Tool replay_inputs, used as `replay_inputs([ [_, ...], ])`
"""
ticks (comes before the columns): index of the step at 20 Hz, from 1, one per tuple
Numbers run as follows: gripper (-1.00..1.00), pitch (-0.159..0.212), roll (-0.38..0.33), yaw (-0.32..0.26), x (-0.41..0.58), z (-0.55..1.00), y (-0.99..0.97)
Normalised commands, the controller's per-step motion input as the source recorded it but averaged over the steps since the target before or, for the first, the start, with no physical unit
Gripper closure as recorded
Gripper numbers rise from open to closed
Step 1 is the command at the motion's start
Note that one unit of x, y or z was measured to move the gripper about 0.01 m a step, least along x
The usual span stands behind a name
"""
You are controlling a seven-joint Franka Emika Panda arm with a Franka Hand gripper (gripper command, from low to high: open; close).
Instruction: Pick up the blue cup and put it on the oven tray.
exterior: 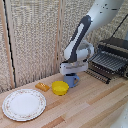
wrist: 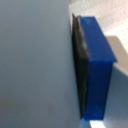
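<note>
The blue cup (exterior: 71, 81) stands on the wooden table beside a yellow bowl. My gripper (exterior: 73, 74) has come down onto it from above, and its fingers are hidden at the cup's rim. In the wrist view, a blue finger (wrist: 99, 60) with a dark pad lies flat against a wide pale blue surface (wrist: 35, 60), the cup's wall seen very close. The gripper looks shut on the cup, which still rests on the table. The oven tray (exterior: 107, 62), made of silver bars, projects from a black toaster oven at the exterior view's right.
A shallow yellow bowl (exterior: 60, 88) touches or nearly touches the cup on the exterior view's left. A small orange item (exterior: 42, 86) lies further left. A round patterned white plate (exterior: 24, 104) sits near the front left. A woven screen stands behind the table.
</note>
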Motion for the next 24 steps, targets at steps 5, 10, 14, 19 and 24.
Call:
replay_inputs([
  [5, 1.00, -0.001, 0.000, -0.076, 0.294, 0.73, -0.20],
  [10, 1.00, 0.010, -0.012, -0.196, 0.391, 0.79, -0.09],
  [14, 1.00, 0.017, -0.066, -0.269, 0.348, 0.69, -0.01],
  [19, 1.00, 0.024, -0.088, -0.292, 0.330, 0.68, -0.04],
  [24, 1.00, 0.091, -0.013, -0.167, 0.299, 0.72, -0.61],
])
